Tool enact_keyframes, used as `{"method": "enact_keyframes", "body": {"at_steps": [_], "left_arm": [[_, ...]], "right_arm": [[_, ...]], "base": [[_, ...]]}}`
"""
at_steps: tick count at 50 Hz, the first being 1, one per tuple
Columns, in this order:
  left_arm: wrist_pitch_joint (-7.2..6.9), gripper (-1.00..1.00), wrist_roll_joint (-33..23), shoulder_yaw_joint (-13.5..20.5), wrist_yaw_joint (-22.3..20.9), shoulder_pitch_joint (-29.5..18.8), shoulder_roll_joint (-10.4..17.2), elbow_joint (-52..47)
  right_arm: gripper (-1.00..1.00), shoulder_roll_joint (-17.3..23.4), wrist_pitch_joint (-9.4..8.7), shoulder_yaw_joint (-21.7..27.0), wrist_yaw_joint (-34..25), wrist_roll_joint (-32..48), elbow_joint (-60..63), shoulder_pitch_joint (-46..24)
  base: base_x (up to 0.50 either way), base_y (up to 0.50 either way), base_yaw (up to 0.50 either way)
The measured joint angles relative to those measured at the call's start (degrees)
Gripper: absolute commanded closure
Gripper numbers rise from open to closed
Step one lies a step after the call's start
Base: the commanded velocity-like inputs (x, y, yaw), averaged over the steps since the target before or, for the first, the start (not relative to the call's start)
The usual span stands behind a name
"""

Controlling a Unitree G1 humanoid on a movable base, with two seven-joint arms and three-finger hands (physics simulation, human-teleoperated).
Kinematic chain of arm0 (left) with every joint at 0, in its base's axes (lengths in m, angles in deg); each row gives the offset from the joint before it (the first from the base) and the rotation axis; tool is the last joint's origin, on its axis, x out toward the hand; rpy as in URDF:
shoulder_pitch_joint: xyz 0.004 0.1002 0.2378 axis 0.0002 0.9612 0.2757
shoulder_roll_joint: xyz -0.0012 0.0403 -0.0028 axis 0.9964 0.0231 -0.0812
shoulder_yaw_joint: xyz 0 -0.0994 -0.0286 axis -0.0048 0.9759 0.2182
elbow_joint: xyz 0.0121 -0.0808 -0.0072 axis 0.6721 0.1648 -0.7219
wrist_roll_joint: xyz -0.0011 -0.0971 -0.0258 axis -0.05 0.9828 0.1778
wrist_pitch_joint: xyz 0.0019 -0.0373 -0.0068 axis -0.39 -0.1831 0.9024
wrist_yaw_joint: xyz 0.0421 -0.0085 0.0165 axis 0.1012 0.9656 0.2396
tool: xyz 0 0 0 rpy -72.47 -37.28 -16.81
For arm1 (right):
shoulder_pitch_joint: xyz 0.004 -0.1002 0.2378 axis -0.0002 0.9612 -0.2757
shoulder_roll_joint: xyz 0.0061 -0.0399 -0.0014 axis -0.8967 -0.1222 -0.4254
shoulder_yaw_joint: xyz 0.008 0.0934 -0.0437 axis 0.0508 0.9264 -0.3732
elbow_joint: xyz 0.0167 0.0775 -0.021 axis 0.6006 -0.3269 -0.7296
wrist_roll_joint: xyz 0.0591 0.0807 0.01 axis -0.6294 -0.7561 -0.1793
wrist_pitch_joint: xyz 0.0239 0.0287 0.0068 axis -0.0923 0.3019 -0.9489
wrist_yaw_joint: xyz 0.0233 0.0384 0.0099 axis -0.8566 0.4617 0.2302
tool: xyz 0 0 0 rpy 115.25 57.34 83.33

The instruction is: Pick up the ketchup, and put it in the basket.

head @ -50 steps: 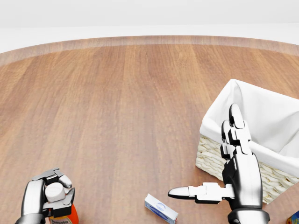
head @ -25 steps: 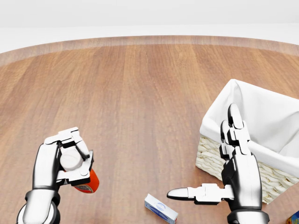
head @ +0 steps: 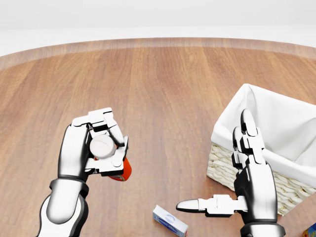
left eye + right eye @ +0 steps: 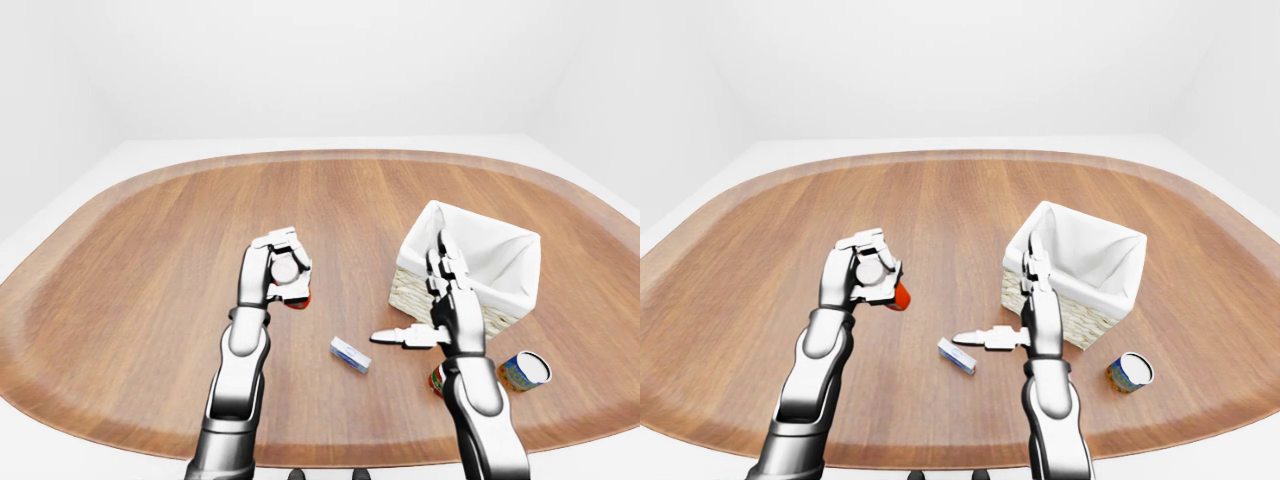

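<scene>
No text can be read anywhere. The small white and blue box [image 3: 170, 220] near the table's near edge bears only a blurred blue mark, and the colourful round tin [image 4: 1131, 371] at right has an illegible label.

From my seat the table [image 3: 163, 89] reads as smooth wood with a long streaked grain and a soft satin sheen. The basket [image 3: 224, 170] is rough pale wicker, lined with matt white cloth that folds over its rim. My left robot hand [image 3: 94, 148] looks like glossy silver metal with dark joints, its fingers wrapped round the ketchup [image 3: 122, 170], a shiny red plastic bottle with a matt white cap. The right robot hand [image 3: 247, 170] has that same polished finish.
</scene>
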Motion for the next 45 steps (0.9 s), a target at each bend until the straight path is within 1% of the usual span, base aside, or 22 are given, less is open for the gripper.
{"method": "enact_keyframes", "body": {"at_steps": [9,14,18,20,29,33,34,39,45], "left_arm": [[0.0,0.93,-2.1,-2.9,0.6,-1.4,-1.9,-1.8],[0.0,0.92,-4.0,-4.8,2.2,-1.6,-2.9,-2.5],[0.0,0.92,-4.2,-6.2,2.4,-1.5,-3.7,-3.3],[0.0,0.92,-3.9,-6.8,1.6,-1.4,-4.1,-3.8],[0.0,0.93,-4.7,-10.1,4.0,-1.0,-5.7,-4.4],[0.0,0.92,-4.6,-11.2,2.0,-0.4,-6.5,-4.2],[0.0,0.93,-4.9,-11.6,2.0,-0.3,-6.7,-4.2],[0.0,0.92,-6.3,-13.8,3.5,0.1,-7.8,-4.0],[0.0,0.93,-8.2,-16.6,4.3,1.0,-8.9,-3.9]], "right_arm": [[-1.0,0.0,0.0,-0.1,-0.1,-0.1,0.3,0.2],[-1.0,0.0,0.0,-0.2,-0.1,-0.1,0.5,0.3],[-1.0,0.0,0.0,-0.3,0.0,-0.1,0.8,0.4],[-1.0,0.0,0.0,-0.3,-0.1,-0.2,1.0,0.5],[-1.0,0.0,0.0,-0.5,-0.1,-0.2,1.8,0.9],[-1.0,0.1,0.0,-0.4,-0.1,-0.3,2.2,1.0],[-1.0,0.1,0.0,-0.4,-0.1,-0.3,2.3,1.1],[-1.0,0.1,0.0,-0.3,-0.2,-0.5,3.0,1.3],[-1.0,0.1,0.0,-0.4,-0.3,-0.5,3.7,1.7]], "base": [[0.0,0.0,0.0],[0.0,0.0,0.0],[0.0,0.0,0.0],[0.0,0.0,0.0],[0.0,0.0,0.0],[0.0,0.0,0.0],[0.0,0.0,0.0],[0.0,0.0,0.0],[0.0,0.0,0.0]]}}
